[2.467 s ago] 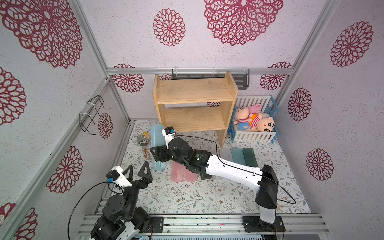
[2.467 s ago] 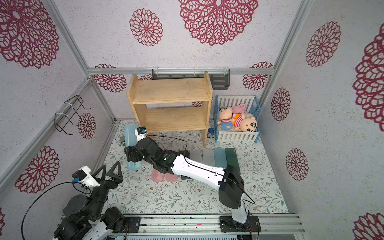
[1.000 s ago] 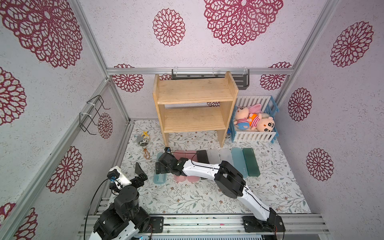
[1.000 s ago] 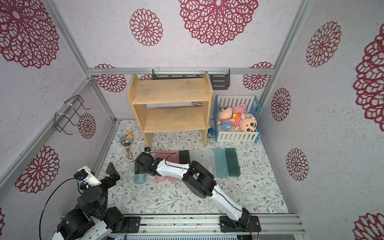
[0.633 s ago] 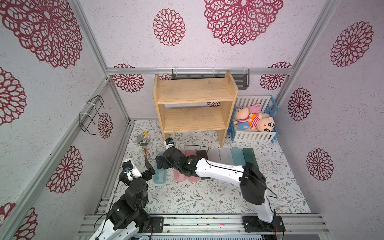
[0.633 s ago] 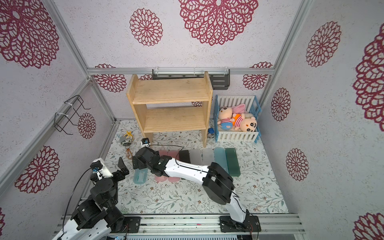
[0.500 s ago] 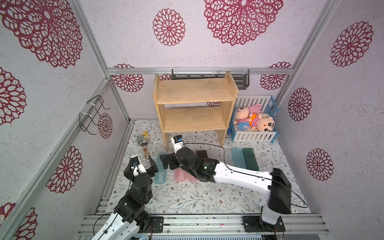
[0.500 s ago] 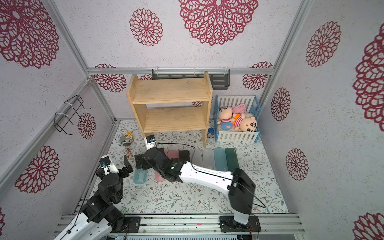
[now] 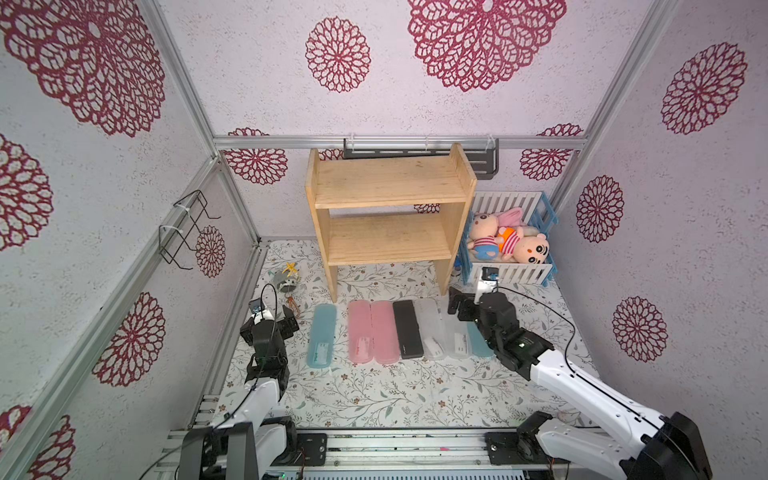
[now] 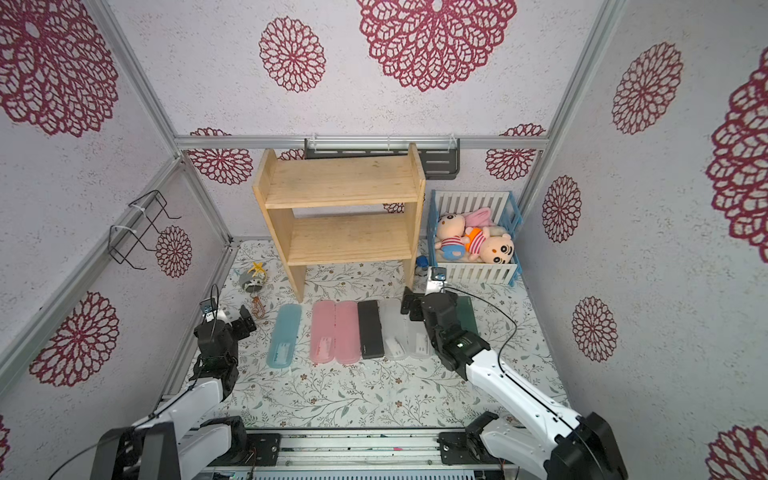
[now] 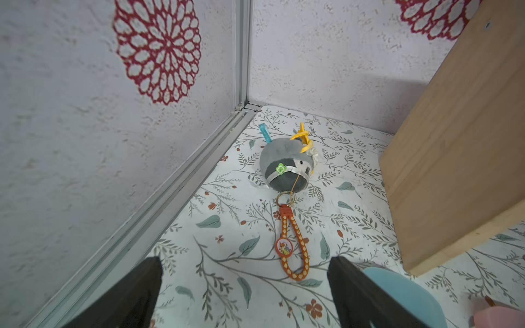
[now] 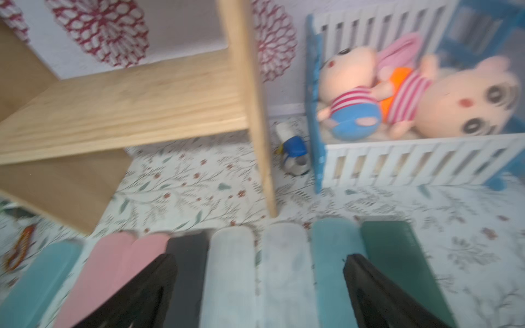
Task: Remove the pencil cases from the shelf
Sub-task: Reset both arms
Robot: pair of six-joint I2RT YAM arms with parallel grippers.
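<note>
Both my tools are spread wide and have hold of nothing.

My left tool (image 11: 244,265) hangs low over the desk (image 9: 374,395). Its 2 dark fingers are far apart, with only the flower-pattern surface between them. Ahead of this tool lies a grey plush keychain (image 11: 287,167), and its orange woven strap reaches back toward the tool. Just beside the finger that is on the side of my right arm is the rounded end of a light blue case (image 9: 321,334). If they touch, I cannot tell. Further ahead on this same side stands a side panel of the shelf (image 9: 386,195).

All 8 pencil cases (image 10: 370,328) lie flat on the desk, in 1 row in front of the shelf, and my right tool (image 12: 260,258) is above the far ends of them. Its wrist view is blurred. Below the gap of its fingers are the 2 frosted clear cases (image 12: 230,269). On the side of my left arm, 1 finger stands over the black case (image 12: 190,255), and past it come the 2 pink cases (image 12: 105,264). After a small gap comes the light blue case that is near my left tool. The opposite finger stands over the other light blue case (image 12: 332,255), and the dark green case (image 12: 397,255) lies close beside that one. Ahead of this tool is the lower board of the shelf, and beside its leg a blue-and-white crate (image 9: 511,274) with plush dolls inside
</note>
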